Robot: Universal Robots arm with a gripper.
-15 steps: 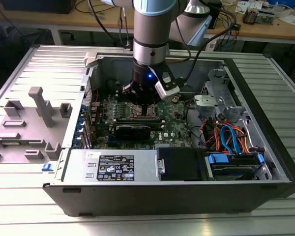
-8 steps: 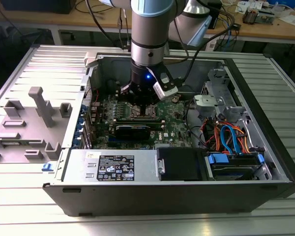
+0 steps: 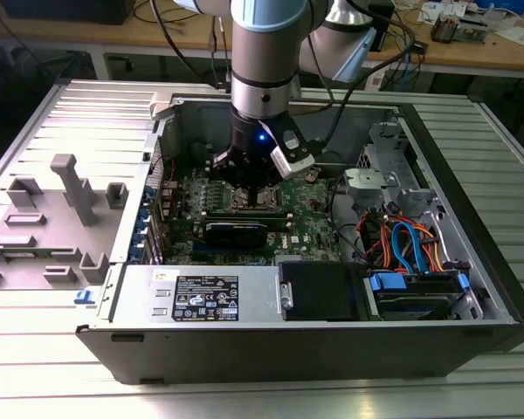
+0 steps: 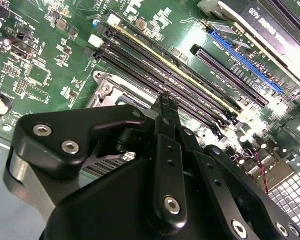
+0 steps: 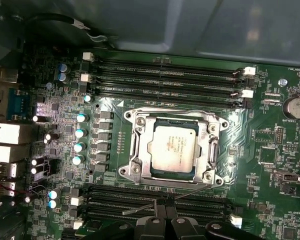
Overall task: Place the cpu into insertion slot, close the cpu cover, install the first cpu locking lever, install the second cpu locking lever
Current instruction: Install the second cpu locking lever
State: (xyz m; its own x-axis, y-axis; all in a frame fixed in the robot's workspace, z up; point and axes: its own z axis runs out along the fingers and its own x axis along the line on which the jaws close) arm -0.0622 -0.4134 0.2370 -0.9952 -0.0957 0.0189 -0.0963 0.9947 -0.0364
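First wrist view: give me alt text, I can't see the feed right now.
The cpu sits in the insertion slot with the cpu cover closed around it, on the green motherboard. Long black memory slots lie on two sides, and the gripper hangs beside the socket.

a pale blue-grey arm point(image 3: 262, 35) with a silver ring, a black wrist lit by a blue light, and black cables; the matte black claw point(image 4: 165, 100) has silver screws.

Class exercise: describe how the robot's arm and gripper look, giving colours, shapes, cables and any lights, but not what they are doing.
The arm is a thick cylinder in silver-grey with pale blue joint caps and a black wrist section carrying a small blue light. Black cables trail beside it. The gripper is matt black metal: flat linked bars and rounded plates joined by silver screws, tapering to narrow tips.
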